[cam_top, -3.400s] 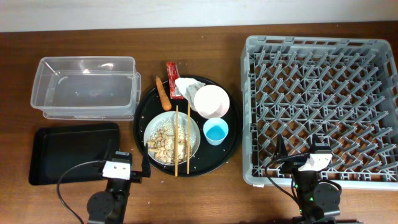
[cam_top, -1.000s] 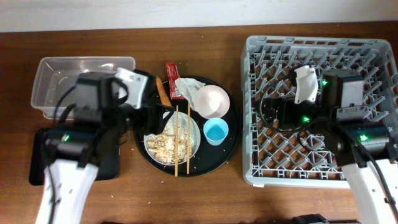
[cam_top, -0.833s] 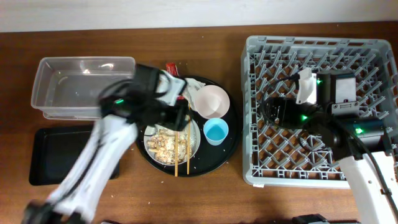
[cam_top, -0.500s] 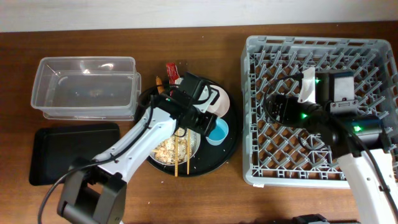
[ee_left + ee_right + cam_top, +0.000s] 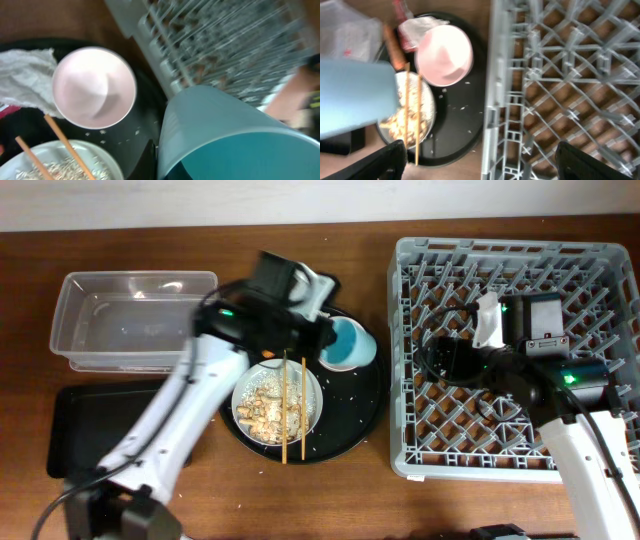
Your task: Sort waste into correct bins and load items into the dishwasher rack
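— Left gripper (image 5: 335,342): what's it got?
— It's clamped on the light-blue cup (image 5: 352,345), held above the round black tray (image 5: 370,410), near the small white bowl (image 5: 94,86).
— The right gripper (image 5: 483,162)?
— Fingers spread wide, empty, over the dishwasher rack (image 5: 600,280), near its left edge.

Bright and evenly lit from above, with soft, short shadows beside the tub (image 5: 135,320). Sharp overhead except along the smeared left arm (image 5: 185,405). Motion-blurred across the rack (image 5: 225,45) and the close-up cup (image 5: 235,140) in both wrist views.
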Available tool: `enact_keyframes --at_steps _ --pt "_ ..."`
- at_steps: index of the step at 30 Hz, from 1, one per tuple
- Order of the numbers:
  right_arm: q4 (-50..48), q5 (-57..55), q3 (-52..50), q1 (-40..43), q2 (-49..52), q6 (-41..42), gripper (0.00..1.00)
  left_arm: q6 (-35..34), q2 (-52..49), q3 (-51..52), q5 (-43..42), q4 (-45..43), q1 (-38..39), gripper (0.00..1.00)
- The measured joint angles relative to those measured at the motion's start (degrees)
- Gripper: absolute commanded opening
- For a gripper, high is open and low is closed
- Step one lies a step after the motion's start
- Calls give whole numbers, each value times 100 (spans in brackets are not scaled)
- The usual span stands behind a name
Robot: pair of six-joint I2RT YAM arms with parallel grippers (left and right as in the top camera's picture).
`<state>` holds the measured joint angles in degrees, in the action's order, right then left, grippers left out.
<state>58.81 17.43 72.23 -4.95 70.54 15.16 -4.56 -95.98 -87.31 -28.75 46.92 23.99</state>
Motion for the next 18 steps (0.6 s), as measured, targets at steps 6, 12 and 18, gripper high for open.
enact_keyframes --at_steps 6,12,18 --pt "-1152 2776 -4 -2 9 -1113 86 219 -94 -15 -3849 13 -1292 0" --pt "-2212 4229 0 -321 17 -1504 93 262 -105 -17 -5239 20 -1314 0" --pt "-2761 4406 0 -852 345 -1572 67 282 -105 -17 -5700 20 -1314 0"
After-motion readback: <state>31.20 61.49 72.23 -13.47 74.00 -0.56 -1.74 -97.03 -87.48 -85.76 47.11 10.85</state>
